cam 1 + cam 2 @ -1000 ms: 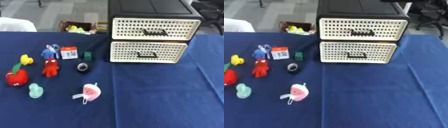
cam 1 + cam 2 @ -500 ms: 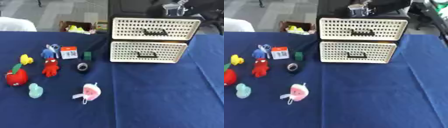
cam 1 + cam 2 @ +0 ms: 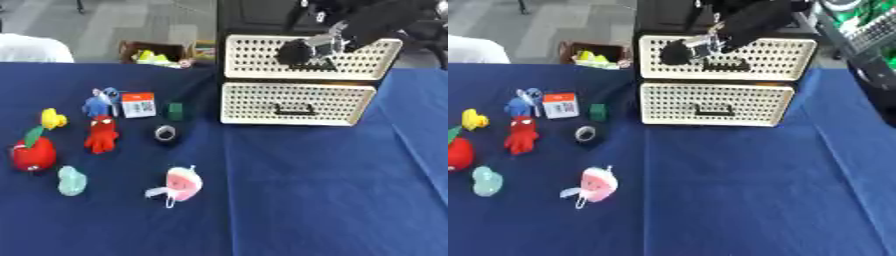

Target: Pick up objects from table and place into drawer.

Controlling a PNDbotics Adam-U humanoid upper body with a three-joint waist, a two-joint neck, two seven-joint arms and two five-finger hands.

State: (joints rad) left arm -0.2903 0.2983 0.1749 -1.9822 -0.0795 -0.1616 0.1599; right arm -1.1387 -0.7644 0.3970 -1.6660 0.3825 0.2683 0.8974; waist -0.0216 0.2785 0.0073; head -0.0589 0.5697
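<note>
While the right hand [image 3: 302,51] hovered in front of the upper drawer [image 3: 367,60] at the far side, its fingers were closed. Toys lay at left, including a red apple [image 3: 31,154] and a pink toy [image 3: 182,183].

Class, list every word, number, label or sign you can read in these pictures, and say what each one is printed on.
None can be read.
The small white card with an orange top strip carries dark print, too blurred to read.
The drawer unit and the toys show no lettering.
</note>
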